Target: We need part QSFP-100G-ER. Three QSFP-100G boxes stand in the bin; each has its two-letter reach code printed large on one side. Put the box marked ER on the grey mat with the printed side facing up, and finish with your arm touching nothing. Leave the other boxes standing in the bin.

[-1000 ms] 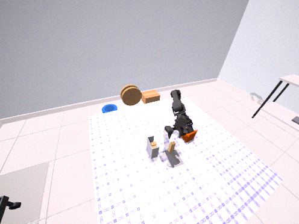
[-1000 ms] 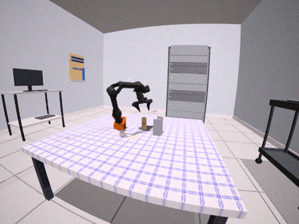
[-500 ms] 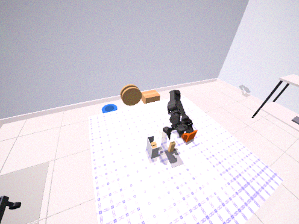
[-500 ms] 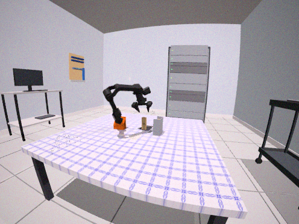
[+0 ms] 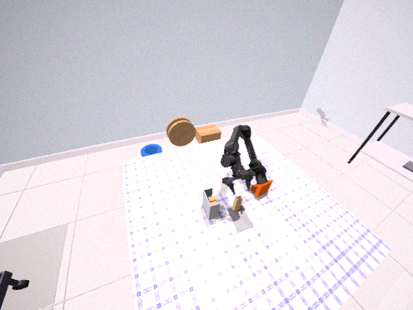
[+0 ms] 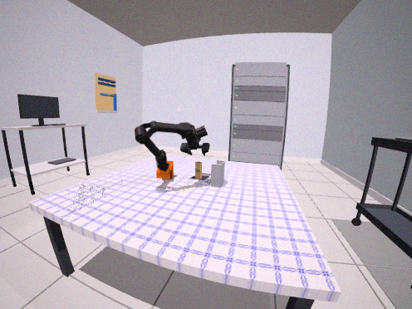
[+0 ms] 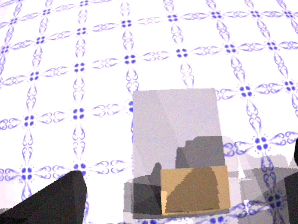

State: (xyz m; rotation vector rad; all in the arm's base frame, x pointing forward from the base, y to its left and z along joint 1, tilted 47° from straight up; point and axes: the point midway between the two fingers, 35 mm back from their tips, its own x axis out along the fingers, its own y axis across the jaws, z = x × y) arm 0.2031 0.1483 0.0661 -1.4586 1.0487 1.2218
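The box [image 5: 237,203] [image 6: 198,170] [image 7: 195,190] stands upright on the mat [image 5: 245,223] [image 6: 194,178] [image 7: 175,112], presumably awaiting tipping. Fingers [image 5: 238,187] [image 6: 196,153] are wide apart, empty.

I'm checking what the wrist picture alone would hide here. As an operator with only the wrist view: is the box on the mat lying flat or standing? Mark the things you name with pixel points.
Observer: Standing; the exterior view shows the box [image 5: 237,203] [image 6: 198,170] [image 7: 195,190] taller than wide, upright at the mat [image 5: 243,222] [image 7: 175,112].

Operator: Is my pincer touching it?

Observer: No, the exterior view shows the open pincer [image 5: 241,189] [image 6: 196,151] [image 7: 194,167] above the box, with a gap between.

Operator: Where's the bin?

Observer: Beside the mat in the top view: the grey bin [image 5: 212,212] [image 6: 218,175] stands upright, with tan box material visible inside. I can't count the boxes there.
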